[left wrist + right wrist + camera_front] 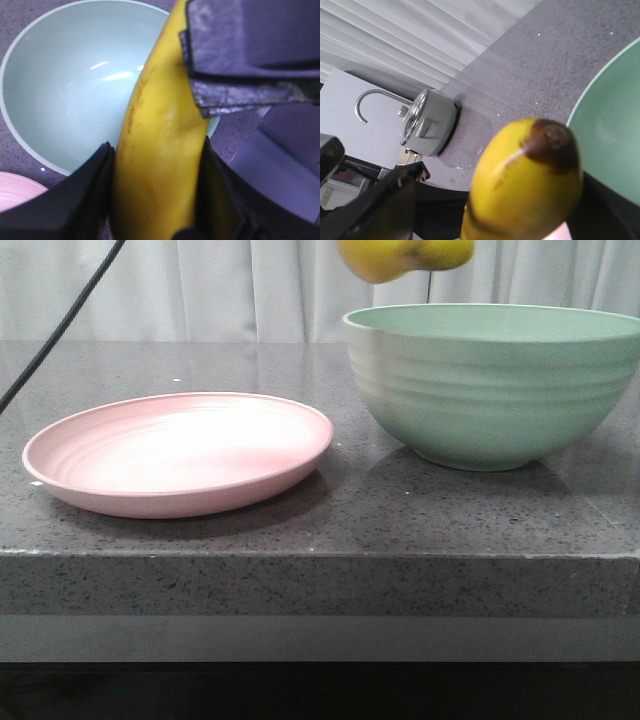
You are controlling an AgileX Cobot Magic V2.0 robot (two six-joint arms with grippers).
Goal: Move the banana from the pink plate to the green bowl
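Front view low, table-level; wrist views close above green bowl (60, 90).

Tabletop (300, 530): dark grey speckled stone with a thick, square front edge, polished enough to show faint reflections. Behind it hangs a white pleated curtain (220, 290) spanning the full width. A black cable (60, 330) crosses diagonally at upper left. Lighting is even and diffuse. Below the slab, a pale band, then darkness.
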